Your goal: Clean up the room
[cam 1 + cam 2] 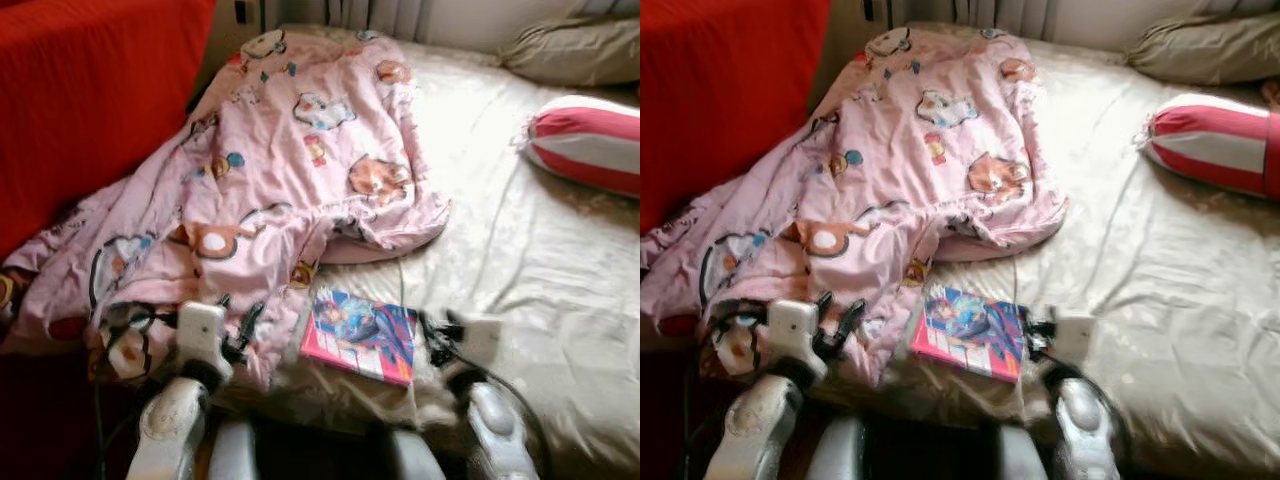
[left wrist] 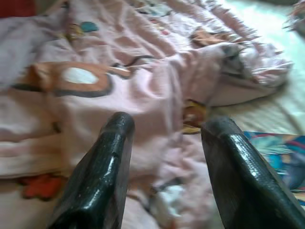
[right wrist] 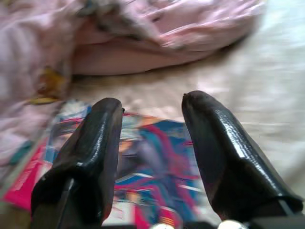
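Left gripper [image 2: 164, 136]: fingers apart, holding nothing, over the pink blanket [image 1: 270, 170].
Right gripper [image 3: 152, 114]: fingers apart, holding nothing, just over the book [image 1: 360, 335].
Book: flat on the bed [image 1: 540, 270], between the two grippers, its edge against the blanket's hem.
Blanket: crumpled, spread from the left fingers outward.
Pillows: striped one [image 1: 590, 145] and beige one [image 1: 575, 50], well beyond the right fingers.

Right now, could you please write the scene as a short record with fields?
surface: bed with a beige sheet
blanket: pink, cartoon print, crumpled on the robot's left side of the bed
book: colourful cover, flat near the bed's front edge
pillows: striped bolster, beige pillow
left claw: open, over the blanket
right claw: open, over the book
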### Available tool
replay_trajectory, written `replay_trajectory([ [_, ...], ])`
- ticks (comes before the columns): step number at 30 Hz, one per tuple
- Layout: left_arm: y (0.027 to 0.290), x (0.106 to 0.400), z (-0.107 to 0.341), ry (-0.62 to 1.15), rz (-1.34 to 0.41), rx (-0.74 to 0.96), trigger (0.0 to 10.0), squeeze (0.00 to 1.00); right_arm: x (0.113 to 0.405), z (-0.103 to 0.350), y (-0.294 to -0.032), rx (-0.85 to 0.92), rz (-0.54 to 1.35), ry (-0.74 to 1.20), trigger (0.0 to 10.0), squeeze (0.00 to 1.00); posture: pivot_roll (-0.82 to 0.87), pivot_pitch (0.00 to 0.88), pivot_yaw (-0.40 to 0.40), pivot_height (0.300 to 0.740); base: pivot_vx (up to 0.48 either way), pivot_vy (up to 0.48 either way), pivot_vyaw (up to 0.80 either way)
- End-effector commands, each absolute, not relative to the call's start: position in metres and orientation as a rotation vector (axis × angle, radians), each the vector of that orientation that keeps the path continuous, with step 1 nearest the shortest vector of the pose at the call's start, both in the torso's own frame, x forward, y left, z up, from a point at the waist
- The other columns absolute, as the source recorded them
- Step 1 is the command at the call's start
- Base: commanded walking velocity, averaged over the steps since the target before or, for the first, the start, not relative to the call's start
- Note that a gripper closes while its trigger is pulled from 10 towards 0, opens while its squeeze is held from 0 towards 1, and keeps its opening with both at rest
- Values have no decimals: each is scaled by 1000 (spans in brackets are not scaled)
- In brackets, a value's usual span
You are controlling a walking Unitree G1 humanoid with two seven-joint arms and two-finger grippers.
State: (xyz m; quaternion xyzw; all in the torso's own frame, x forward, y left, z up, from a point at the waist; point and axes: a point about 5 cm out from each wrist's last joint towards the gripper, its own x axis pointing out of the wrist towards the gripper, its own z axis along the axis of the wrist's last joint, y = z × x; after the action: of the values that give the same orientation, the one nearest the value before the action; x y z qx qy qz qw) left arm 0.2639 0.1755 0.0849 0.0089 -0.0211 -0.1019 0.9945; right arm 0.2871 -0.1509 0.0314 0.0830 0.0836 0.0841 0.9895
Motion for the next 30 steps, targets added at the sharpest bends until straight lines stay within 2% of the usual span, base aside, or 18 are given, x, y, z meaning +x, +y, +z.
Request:
replay_trajectory([
  [1,169,260,81,-23,-223,4,10000,0,280,16,-164,201,120,251,10000,0,54,192,-42,606,0,0,0],
  [7,168,258,82,-21,-226,5,10000,0,291,12,-167,238,96,325,10000,0,73,223,-43,606,0,0,0],
  [8,168,257,83,-20,-226,5,10000,0,294,13,-168,232,93,334,10000,1000,81,235,-42,606,0,0,0],
  [12,169,255,83,-14,-225,8,10000,0,303,14,-176,299,-32,374,10000,1000,89,257,-41,606,0,0,0],
  [19,170,248,80,6,-226,12,10000,0,308,13,-178,395,-96,417,10000,1000,107,294,-33,606,0,0,0],
  [20,171,247,80,8,-223,11,10000,0,308,13,-177,396,-98,422,10000,733,110,297,-33,606,0,0,0],
  [21,172,246,80,10,-221,11,10000,0,310,14,-176,398,-96,425,10000,733,113,301,-32,606,0,0,0],
  [22,172,246,80,12,-221,12,10000,0,311,14,-175,400,-89,428,10000,0,116,306,-30,606,0,0,0],
  [30,172,241,83,20,-223,13,10000,0,321,21,-171,333,-32,444,10000,0,144,324,-23,606,0,0,0],
])
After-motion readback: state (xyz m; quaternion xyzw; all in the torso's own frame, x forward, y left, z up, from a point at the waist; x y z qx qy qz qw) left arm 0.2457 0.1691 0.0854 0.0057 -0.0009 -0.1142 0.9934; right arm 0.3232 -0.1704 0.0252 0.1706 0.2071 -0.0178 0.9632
